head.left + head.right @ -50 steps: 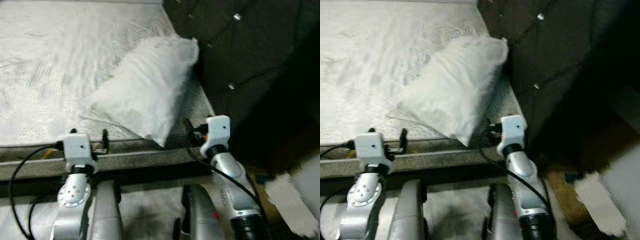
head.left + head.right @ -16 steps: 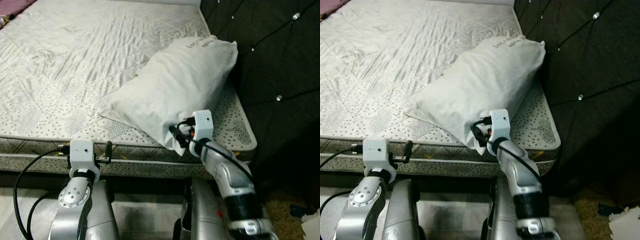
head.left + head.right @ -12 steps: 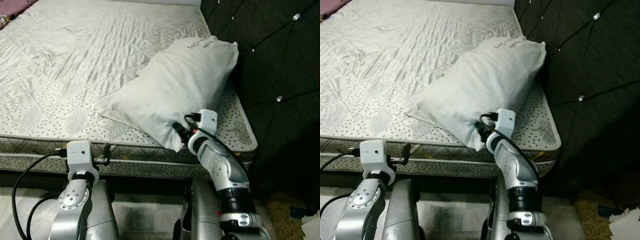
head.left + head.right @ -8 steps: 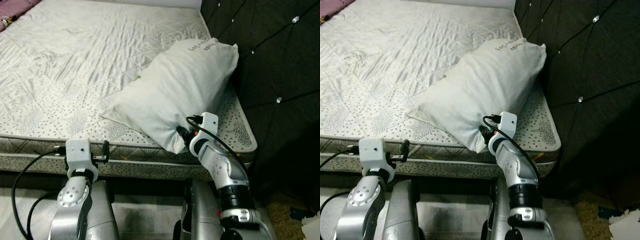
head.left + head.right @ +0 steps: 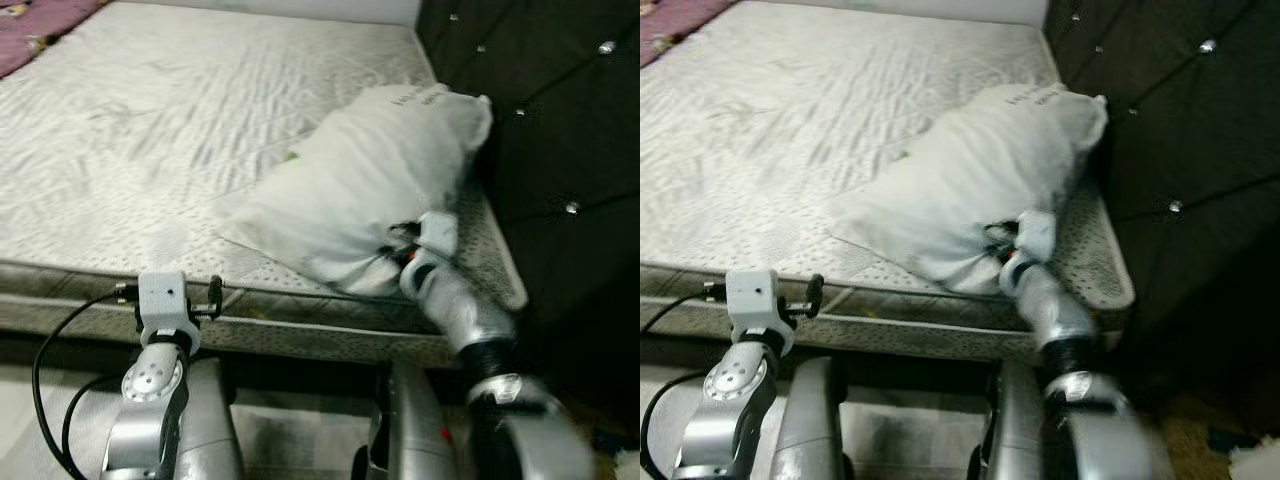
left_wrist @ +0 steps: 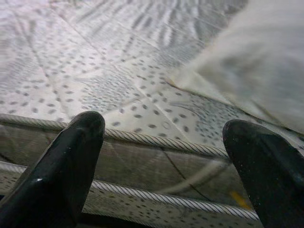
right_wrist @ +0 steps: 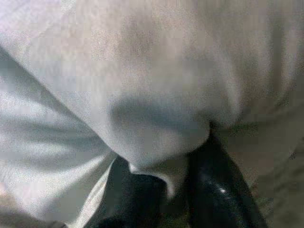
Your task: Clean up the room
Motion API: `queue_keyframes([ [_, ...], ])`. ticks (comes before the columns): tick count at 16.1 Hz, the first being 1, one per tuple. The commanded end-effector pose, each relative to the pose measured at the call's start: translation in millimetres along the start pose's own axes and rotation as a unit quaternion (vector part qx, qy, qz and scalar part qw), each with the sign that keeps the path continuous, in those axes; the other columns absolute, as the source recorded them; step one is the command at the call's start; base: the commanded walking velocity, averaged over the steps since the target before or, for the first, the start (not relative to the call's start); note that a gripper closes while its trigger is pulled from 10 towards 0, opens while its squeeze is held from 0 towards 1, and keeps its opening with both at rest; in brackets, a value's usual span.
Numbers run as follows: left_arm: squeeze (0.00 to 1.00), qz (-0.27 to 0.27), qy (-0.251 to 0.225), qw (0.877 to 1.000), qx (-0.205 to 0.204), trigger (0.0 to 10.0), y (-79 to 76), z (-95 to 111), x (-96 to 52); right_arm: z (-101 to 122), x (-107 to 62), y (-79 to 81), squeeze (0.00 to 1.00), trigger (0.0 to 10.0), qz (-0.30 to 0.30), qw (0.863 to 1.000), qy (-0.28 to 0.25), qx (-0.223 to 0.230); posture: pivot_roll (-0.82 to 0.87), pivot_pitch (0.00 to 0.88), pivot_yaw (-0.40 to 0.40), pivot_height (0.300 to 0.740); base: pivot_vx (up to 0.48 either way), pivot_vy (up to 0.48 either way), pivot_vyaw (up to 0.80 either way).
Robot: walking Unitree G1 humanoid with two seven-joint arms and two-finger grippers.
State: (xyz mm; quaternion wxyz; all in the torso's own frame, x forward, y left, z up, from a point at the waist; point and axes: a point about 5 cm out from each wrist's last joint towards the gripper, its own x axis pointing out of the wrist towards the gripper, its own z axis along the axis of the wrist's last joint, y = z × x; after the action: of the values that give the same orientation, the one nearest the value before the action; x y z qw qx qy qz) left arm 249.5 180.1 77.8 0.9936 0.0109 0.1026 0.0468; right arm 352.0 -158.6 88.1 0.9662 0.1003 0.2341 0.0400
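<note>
We see a plump white fabric pillow [image 5: 365,190] lying diagonally on the pale grey quilted mattress [image 5: 150,130] w/ a dotted print, near the mattress's front right corner. Its far end leans against the dark tufted headboard [image 5: 560,120] w/ shiny buttons, and there's some dark lettering near that end, too small for us to read.

Our right gripper [image 7: 166,185] is at the pillow's near lower corner, right above the mattress edge. In the right wrist view the two black fingers [image 7: 216,190] sit close together w/ a fold of white pillow fabric bunched between them, so we read it as pinching the pillow corner. From the head views the silver right arm [image 5: 1045,300] is blurred and reaches up from below to that corner.

Our left gripper [image 6: 164,142] hangs low in front of the mattress's side edge, apart from the pillow. Its fingers are spread wide, nothing between them; thru the gap we see the piped mattress border and the pillow's edge beyond. A black cable [image 5: 50,350] loops off the left wrist.

A strip of purple-pink fabric [image 5: 40,30] shows at the bed's far left corner.
</note>
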Motion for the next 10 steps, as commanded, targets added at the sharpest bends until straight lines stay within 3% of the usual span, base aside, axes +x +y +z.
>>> queue_keyframes([
  [1, 0.00, 0.004, -0.001, 1.000, 0.005, 10.0, 0.4, 0, 1.9, 26, -2.7, -20.7, 0.00, 0.0, -0.042, 0.998, -0.052, -0.012, 0.14, 0.000, -0.051, 0.514, 0.000, 0.000, 0.00],
  [3, 0.00, 0.005, -0.003, 1.000, 0.005, 10.0, 0.0, 1, 4.8, 54, -5.7, -43.0, 0.00, 0.0, -0.076, 0.992, -0.091, -0.038, 0.13, 0.000, -0.050, 0.514, 0.000, 0.000, 0.00],
  [5, 0.00, 0.002, -0.003, 1.000, 0.006, 10.0, -3.7, -1, 4.0, 104, -20.2, -80.9, 0.00, 0.0, -0.144, 0.976, -0.155, -0.050, 0.13, 0.000, -0.046, 0.514, 0.000, 0.000, 0.00],
  [7, 0.00, -0.001, -0.005, 1.000, 0.009, 10.0, -5.1, -1, 3.3, 126, -33.0, -100.0, 0.00, 0.0, -0.184, 0.963, -0.190, -0.058, 0.13, 0.000, -0.041, 0.514, 0.000, 0.000, 0.00],
  [10, 0.00, 0.002, -0.007, 1.000, 0.017, 10.0, -3.1, -1, 4.8, 163, -62.4, -131.3, 0.00, 0.0, -0.259, 0.928, -0.263, -0.059, 0.13, 0.000, -0.029, 0.514, 0.000, 0.000, 0.00],
])
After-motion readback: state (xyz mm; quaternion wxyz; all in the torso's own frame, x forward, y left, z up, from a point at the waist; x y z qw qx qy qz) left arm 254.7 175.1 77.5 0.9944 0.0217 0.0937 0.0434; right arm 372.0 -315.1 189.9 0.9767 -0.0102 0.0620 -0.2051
